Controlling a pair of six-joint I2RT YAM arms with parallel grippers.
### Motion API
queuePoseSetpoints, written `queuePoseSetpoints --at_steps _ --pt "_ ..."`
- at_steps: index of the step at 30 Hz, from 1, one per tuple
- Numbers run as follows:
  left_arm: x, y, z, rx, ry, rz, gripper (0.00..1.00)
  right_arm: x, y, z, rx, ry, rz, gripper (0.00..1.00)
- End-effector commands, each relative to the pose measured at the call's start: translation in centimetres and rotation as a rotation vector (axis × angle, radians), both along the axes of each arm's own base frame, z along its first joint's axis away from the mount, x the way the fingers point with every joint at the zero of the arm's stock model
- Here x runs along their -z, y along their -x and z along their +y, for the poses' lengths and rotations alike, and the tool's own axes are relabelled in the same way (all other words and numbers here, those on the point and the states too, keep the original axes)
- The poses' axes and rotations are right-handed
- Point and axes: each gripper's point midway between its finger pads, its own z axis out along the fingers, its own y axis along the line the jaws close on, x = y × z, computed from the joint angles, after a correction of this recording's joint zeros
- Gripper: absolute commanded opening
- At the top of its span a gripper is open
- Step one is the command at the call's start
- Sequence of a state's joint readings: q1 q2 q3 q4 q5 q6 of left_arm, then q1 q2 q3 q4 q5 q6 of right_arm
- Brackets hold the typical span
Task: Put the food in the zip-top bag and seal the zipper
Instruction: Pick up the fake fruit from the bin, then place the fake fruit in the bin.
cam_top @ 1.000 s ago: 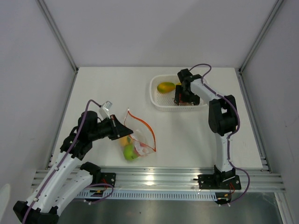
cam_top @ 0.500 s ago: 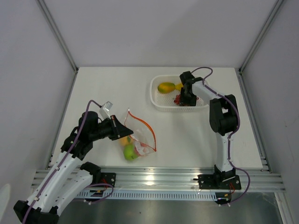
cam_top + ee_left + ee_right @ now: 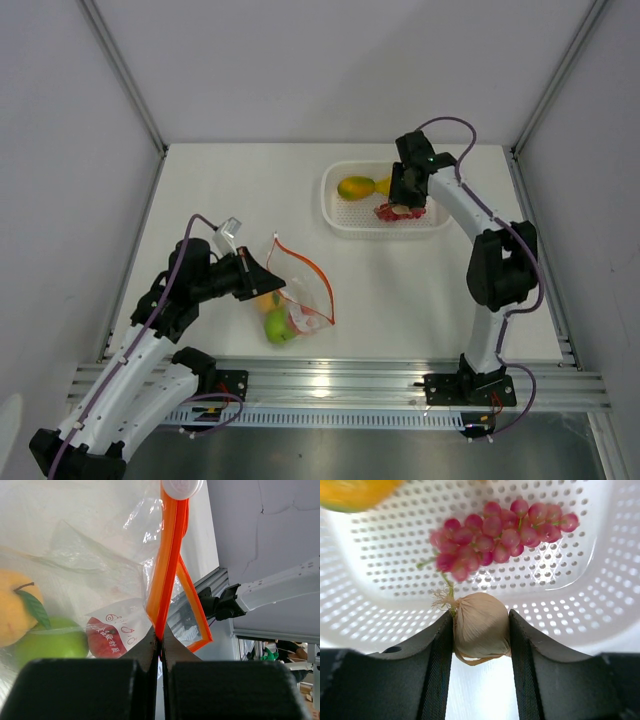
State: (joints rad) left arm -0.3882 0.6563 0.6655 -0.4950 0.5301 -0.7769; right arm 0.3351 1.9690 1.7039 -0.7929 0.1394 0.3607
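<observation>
The clear, crinkly bag [image 3: 295, 310] lies at the table's [image 3: 240, 190] seven o'clock with a green apple [image 3: 50, 642] and yellow fruit [image 3: 15, 605] inside. Its orange zipper [image 3: 167, 565] is pinched in the left claw [image 3: 160, 647]. The right claw [image 3: 481, 625] grips a beige bulb [image 3: 480, 610] above the white basket [image 3: 335, 215] at one o'clock, where grapes [image 3: 500, 535] and a mango [image 3: 354, 187] lie. Grey walls [image 3: 300, 70] enclose the white table.

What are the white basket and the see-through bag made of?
The white basket looks like moulded plastic, smooth and faintly glossy, with even rows of holes. The bag seems to be thin clear plastic film: it crinkles, glints, and shows the green apple through it. Its orange strip looks like thicker, stiffer plastic.
</observation>
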Motion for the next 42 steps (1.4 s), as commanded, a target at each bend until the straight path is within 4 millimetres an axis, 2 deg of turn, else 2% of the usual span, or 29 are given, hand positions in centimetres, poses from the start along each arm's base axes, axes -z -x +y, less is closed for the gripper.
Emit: queuePoseSetpoints --at_steps 1,4,8,9,12,13,18,25,29,30,33,36,37,40,42 --pt "-0.4 -0.2 -0.1 0.011 0.016 -0.026 0.01 -7.2 0.2 1.2 -0.050 -0.049 -0.162 0.38" --pt "-0.2 -0.1 -0.1 0.011 0.018 -0.022 0.00 -10.1 2.0 2.9 -0.111 -0.073 -0.226 0.38" --pt "-0.2 -0.1 -0.3 0.017 0.026 -0.018 0.01 -13.5 5.6 6.7 -0.268 -0.151 -0.293 0.38" --pt "-0.1 -0.1 -0.3 0.018 0.027 -0.017 0.01 -14.7 7.5 8.6 -0.341 -0.192 -0.324 0.38" --pt "0.0 0.0 -0.3 0.017 0.028 -0.014 0.01 -16.7 9.9 10.6 -0.415 -0.242 -0.388 0.37" --pt "0.0 0.0 -0.3 0.019 0.028 -0.013 0.01 -17.6 11.7 11.5 -0.463 -0.281 -0.405 0.36" --pt "0.0 -0.1 -0.5 0.023 0.034 -0.007 0.01 -20.0 13.7 11.9 -0.482 -0.378 -0.470 0.33" --pt "-0.1 -0.2 -0.5 0.023 0.041 -0.006 0.00 -20.1 11.3 10.6 -0.427 -0.344 -0.499 0.25" --pt "-0.1 -0.2 -0.5 0.020 0.040 -0.006 0.01 -20.2 8.4 9.7 -0.372 -0.310 -0.520 0.26" --pt "-0.1 -0.1 -0.5 0.021 0.038 -0.007 0.01 -21.0 7.6 9.3 -0.356 -0.306 -0.543 0.26" --pt "0.0 -0.1 -0.4 0.022 0.032 -0.005 0.01 -20.8 4.8 7.4 -0.284 -0.248 -0.561 0.27" --pt "0.0 0.0 -0.3 0.019 0.025 -0.005 0.01 -21.0 2.4 6.5 -0.252 -0.224 -0.571 0.27" --pt "0.2 0.0 -0.3 0.018 0.022 -0.004 0.01 -20.9 1.1 5.9 -0.232 -0.212 -0.573 0.27" --pt "0.3 0.0 -0.3 0.019 0.021 0.001 0.01 -20.5 -0.6 5.0 -0.208 -0.210 -0.555 0.27" --pt "0.3 0.0 -0.3 0.018 0.021 -0.001 0.01 -19.1 -1.7 4.9 -0.198 -0.205 -0.526 0.27"
